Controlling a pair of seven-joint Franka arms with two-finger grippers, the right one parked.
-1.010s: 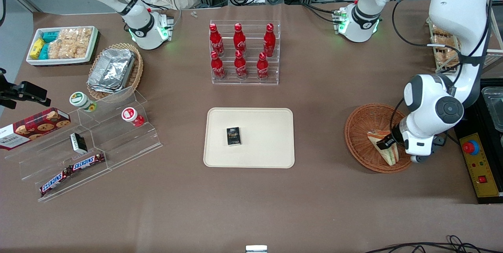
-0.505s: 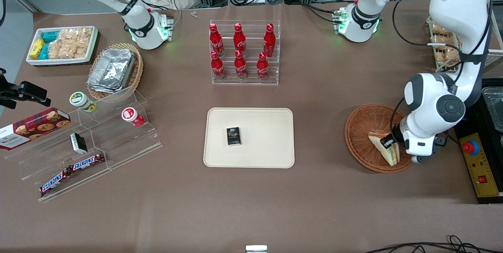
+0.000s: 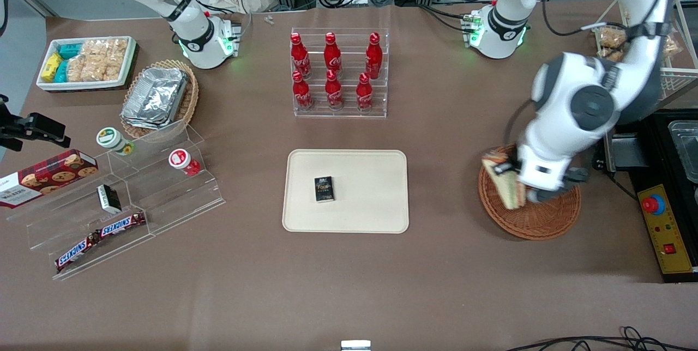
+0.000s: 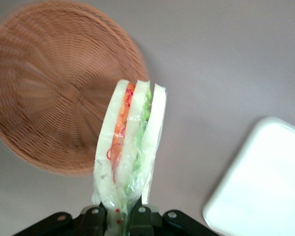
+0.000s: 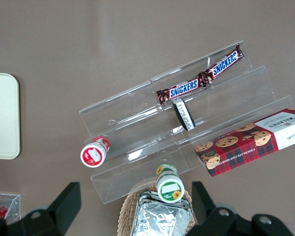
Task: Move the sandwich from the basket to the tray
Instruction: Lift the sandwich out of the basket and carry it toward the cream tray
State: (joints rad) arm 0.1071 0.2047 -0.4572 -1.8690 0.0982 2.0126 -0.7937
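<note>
My left gripper [image 3: 515, 176] is shut on the wrapped triangular sandwich [image 3: 504, 182] and holds it in the air over the rim of the reddish-brown wicker basket [image 3: 540, 220] that faces the tray. In the left wrist view the sandwich [image 4: 130, 147] stands on edge between the fingers [image 4: 94, 219], showing orange and green filling, with the basket [image 4: 49, 113] below it and a corner of the tray [image 4: 265, 191] nearby. The cream tray [image 3: 371, 215] lies at the table's middle with a small black box [image 3: 324, 188] on it.
A clear rack of red cola bottles [image 3: 338, 73] stands farther from the front camera than the tray. Toward the parked arm's end are a clear stepped stand [image 3: 131, 198] with snacks, a foil-container basket [image 3: 158, 97] and a white bin [image 3: 87, 62]. A yellow control box [image 3: 668, 231] lies beside the basket.
My left gripper has lifted the sandwich out of the basket and carried it up and toward the tray, to above the basket's rim. The arm's wrist has risen and swung the same way.
</note>
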